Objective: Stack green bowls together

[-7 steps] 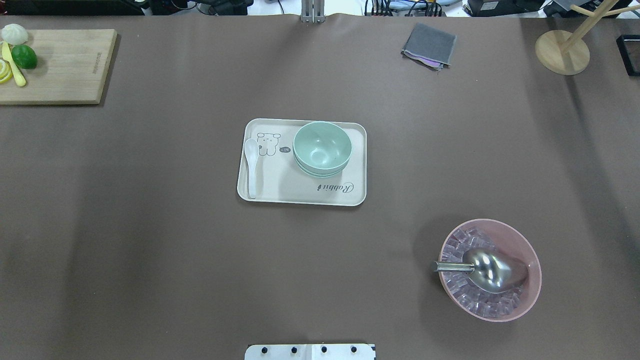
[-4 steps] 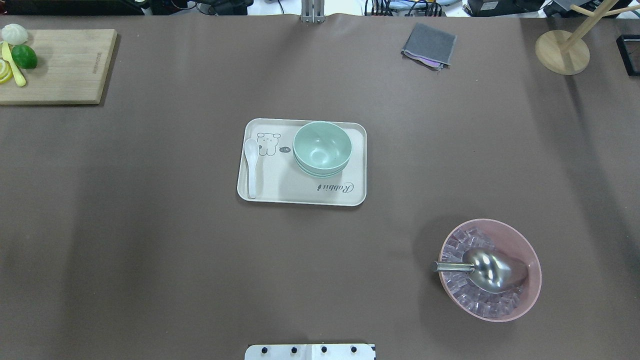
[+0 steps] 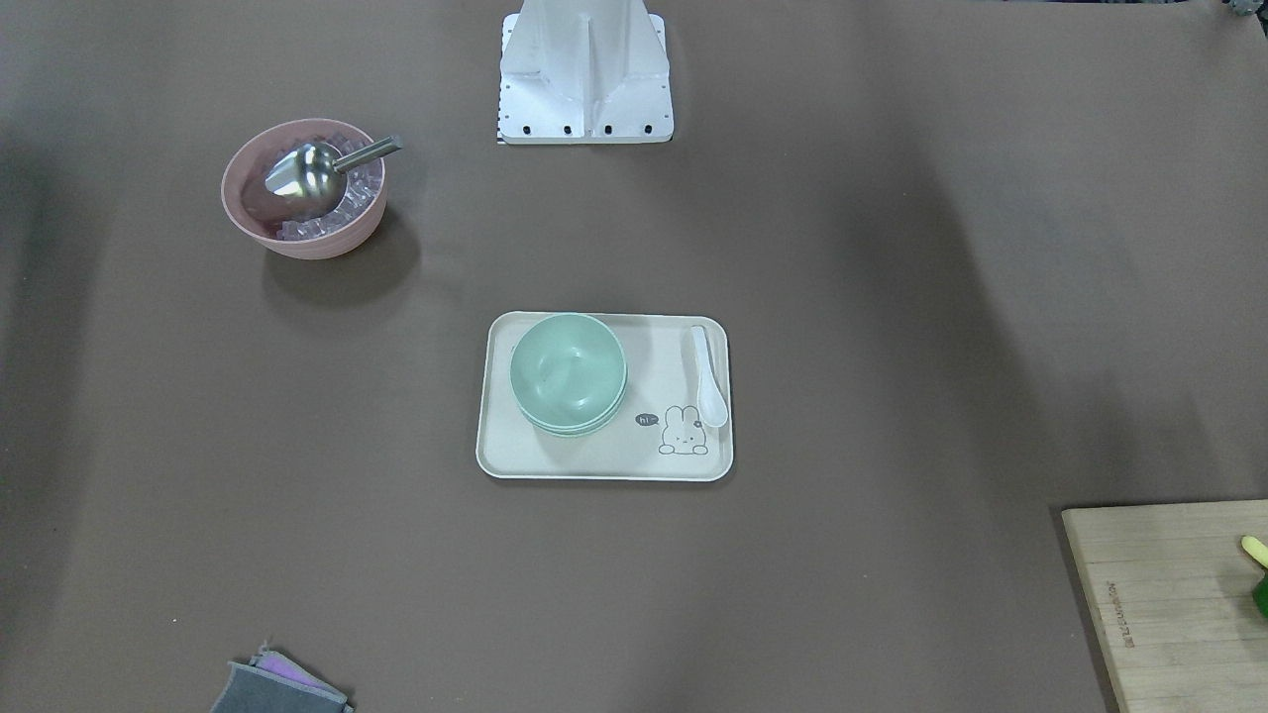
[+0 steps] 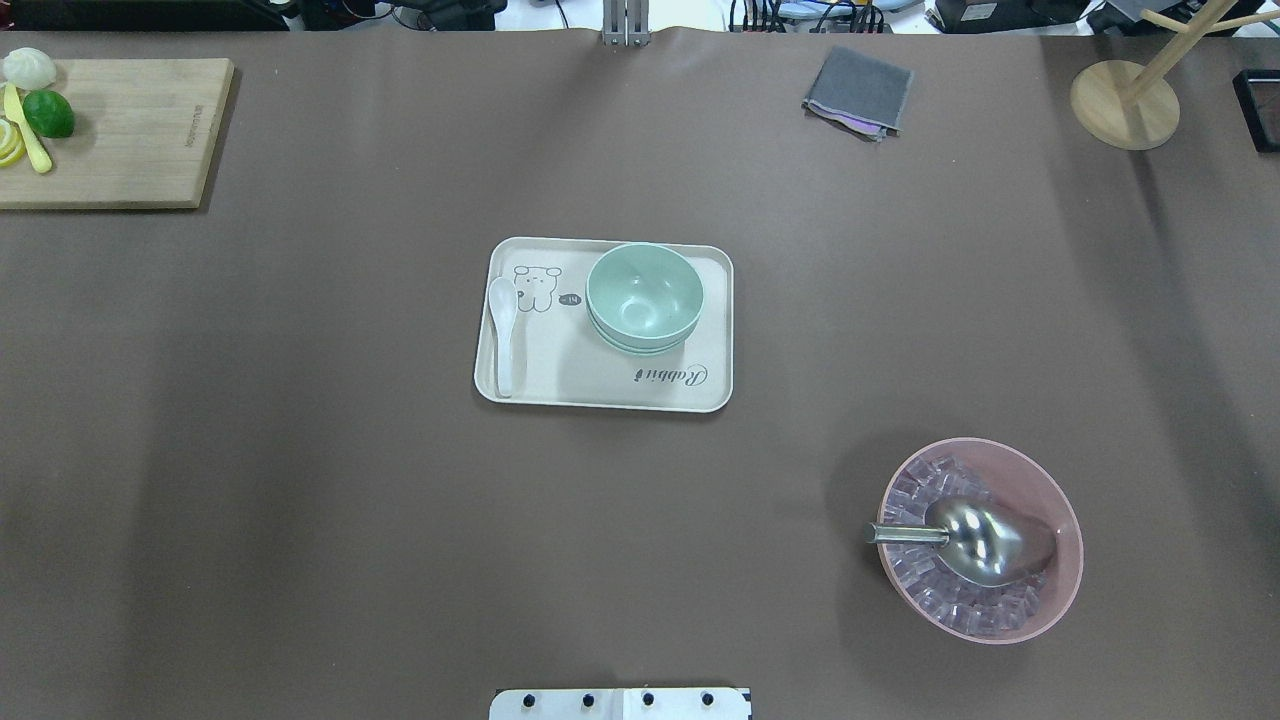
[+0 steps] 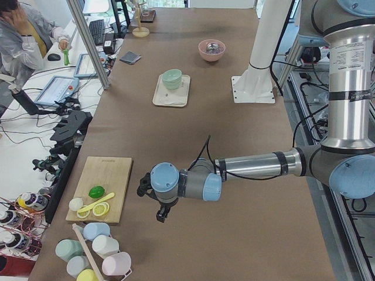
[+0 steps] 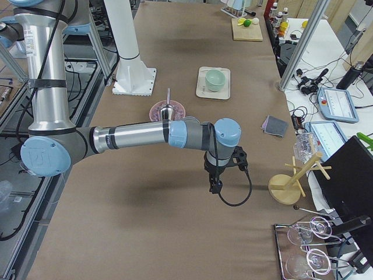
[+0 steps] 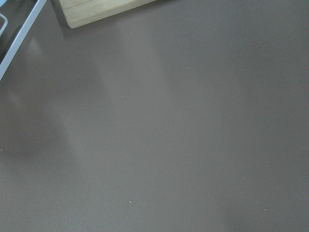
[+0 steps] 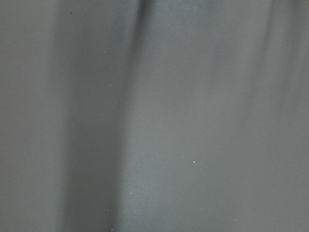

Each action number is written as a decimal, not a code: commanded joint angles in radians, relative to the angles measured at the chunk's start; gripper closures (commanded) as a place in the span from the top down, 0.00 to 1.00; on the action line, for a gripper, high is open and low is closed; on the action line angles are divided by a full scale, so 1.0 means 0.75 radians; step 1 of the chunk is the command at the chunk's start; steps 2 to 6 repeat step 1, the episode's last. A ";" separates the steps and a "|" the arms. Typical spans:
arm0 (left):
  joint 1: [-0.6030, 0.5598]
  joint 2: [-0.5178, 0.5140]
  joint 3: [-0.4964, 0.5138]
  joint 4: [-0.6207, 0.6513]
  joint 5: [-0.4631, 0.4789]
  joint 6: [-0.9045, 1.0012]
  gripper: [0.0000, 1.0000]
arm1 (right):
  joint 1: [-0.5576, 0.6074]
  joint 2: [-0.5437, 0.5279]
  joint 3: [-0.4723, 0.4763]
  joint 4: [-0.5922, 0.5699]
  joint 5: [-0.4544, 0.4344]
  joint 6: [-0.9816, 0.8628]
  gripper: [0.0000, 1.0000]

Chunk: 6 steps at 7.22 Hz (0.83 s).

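Sitting nested in one stack, the green bowls (image 4: 644,296) rest on the cream tray (image 4: 560,388) beside a white spoon (image 4: 503,335). The left gripper (image 5: 160,215) and right gripper (image 6: 214,187) hang over the brown table (image 4: 300,500), well apart from them; their jaws are open

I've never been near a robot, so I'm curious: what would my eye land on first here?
Probably the green bowls, nested in one stack on a cream rabbit tray mid-table, with a white spoon beside them. Next, the pink bowl of clear cubes with a metal scoop, nearer the robot's right. The left arm and right arm reach toward opposite table ends.
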 commanded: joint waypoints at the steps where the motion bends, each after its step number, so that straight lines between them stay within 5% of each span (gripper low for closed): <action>1: 0.001 0.000 0.000 -0.003 0.001 0.000 0.99 | 0.001 0.001 0.000 -0.001 0.000 0.000 1.00; 6: 0.001 0.000 0.000 -0.003 0.001 0.000 0.99 | 0.001 0.001 0.000 -0.001 0.000 0.000 1.00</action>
